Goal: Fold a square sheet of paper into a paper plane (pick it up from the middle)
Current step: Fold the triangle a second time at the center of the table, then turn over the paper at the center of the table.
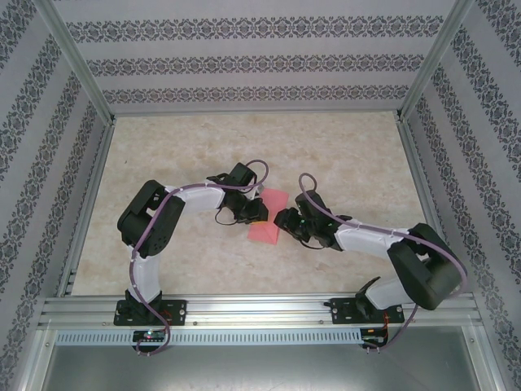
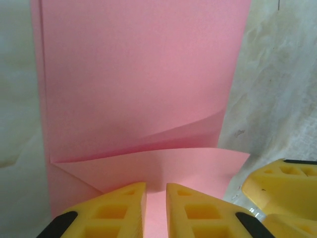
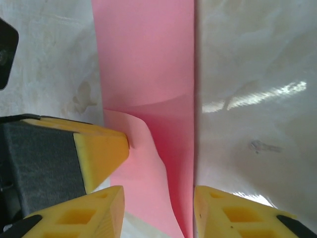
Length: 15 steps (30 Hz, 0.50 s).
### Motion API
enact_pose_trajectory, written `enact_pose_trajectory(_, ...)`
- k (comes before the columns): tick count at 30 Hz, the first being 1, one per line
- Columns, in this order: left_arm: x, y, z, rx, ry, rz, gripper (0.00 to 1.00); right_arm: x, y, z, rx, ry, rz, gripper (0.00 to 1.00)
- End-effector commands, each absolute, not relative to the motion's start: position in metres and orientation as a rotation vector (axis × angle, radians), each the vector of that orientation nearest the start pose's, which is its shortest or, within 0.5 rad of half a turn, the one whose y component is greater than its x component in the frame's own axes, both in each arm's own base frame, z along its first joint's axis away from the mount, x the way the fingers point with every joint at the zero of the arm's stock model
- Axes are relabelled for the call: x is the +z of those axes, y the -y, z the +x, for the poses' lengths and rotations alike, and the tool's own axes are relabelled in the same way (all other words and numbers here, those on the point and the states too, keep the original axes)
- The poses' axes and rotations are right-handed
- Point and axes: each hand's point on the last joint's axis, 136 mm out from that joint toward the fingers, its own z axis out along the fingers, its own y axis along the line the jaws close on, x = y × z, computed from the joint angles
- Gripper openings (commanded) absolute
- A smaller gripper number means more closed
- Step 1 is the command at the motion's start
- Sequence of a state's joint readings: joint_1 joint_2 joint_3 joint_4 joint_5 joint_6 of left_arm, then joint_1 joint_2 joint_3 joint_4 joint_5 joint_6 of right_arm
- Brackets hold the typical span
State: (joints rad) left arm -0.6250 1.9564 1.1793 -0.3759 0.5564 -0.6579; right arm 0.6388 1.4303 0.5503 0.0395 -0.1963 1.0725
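Left pincer (image 2: 156, 191) ajar, right pincer (image 3: 157, 198) wide, over folded paper (image 2: 138, 74), marbled table (image 3: 247, 59)

Pink paper (image 1: 269, 216), folded into a narrow layered strip, lies mid-table (image 1: 179, 147), with one flap curling up.

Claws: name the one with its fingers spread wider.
The right claw, fingers straddling the pink paper; the left claw leaves only a narrow slit.
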Motion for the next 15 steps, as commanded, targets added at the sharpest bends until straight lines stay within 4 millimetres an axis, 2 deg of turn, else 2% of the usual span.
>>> enact_pose_trajectory(1, 0.04, 0.324, 0.294, -1.025, -2.931, 0.186, 0.2, 0.049, -0.244, 0.272, 0.974, -2.582, 0.438, 0.42)
enact_pose_trajectory(9, 0.026, 0.322, 0.295, -0.99, -2.961, 0.193, 0.18, 0.033, -0.245, 0.274, 0.939, -2.628, 0.452, 0.41)
enact_pose_trajectory(15, 0.02, 0.321, 0.293, -0.983, -2.98, 0.193, 0.18, 0.029, -0.25, 0.276, 0.966, -2.627, 0.459, 0.4)
